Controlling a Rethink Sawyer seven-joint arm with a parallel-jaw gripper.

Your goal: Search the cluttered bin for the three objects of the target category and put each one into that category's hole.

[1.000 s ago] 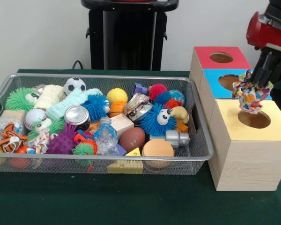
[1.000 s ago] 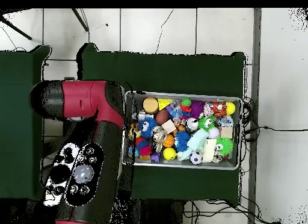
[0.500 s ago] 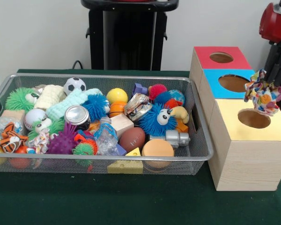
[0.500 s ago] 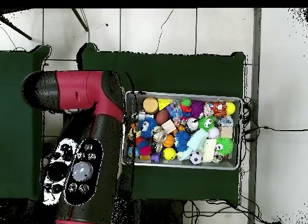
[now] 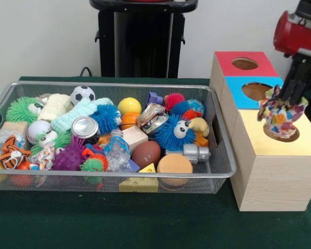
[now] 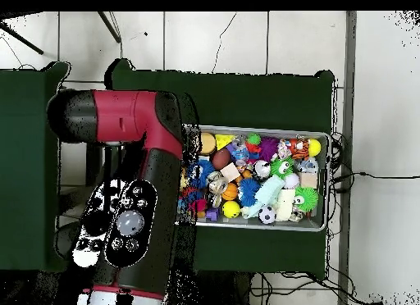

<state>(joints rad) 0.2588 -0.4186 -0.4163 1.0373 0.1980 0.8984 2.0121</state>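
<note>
Green cloth-covered table (image 5: 145, 228) bearing, on the front view's left, a wire-mesh bin (image 5: 109, 181) heaped with toys and, on its right, a wooden sorting box (image 5: 272, 181) whose three top panels run from far to near: red panel (image 5: 259, 67), blue panel (image 5: 237, 93) and yellow panel (image 5: 306, 140), each with a round hole. In the overhead view the red and black arm (image 6: 135, 179) covers the sorting box and overlaps the bin's adjacent edge. In the front view the gripper (image 5: 293, 91) moves mostly level at the upper right, its dark fingers (image 5: 289, 85) closed on the top of a multicoloured patterned fabric toy (image 5: 280, 114). The toy hangs directly over the hole (image 5: 282, 134) in the yellow panel, its lower end hiding most of the opening; whether it touches the rim cannot be determined. Bin contents include a blue fuzzy creature with googly eyes (image 5: 173, 132) near the right of centre, a brown football (image 5: 146, 153) just in front of it, an orange ball (image 5: 174, 166) against the near wall, a silver can (image 5: 85, 128), a purple spiky ball (image 5: 70, 155), a soccer ball (image 5: 82, 94) at the far wall, a yellow ball (image 5: 129, 106), a green fuzzy ball (image 5: 22, 109) in the far left corner and a tiger toy (image 5: 10, 153) at the left end.
</note>
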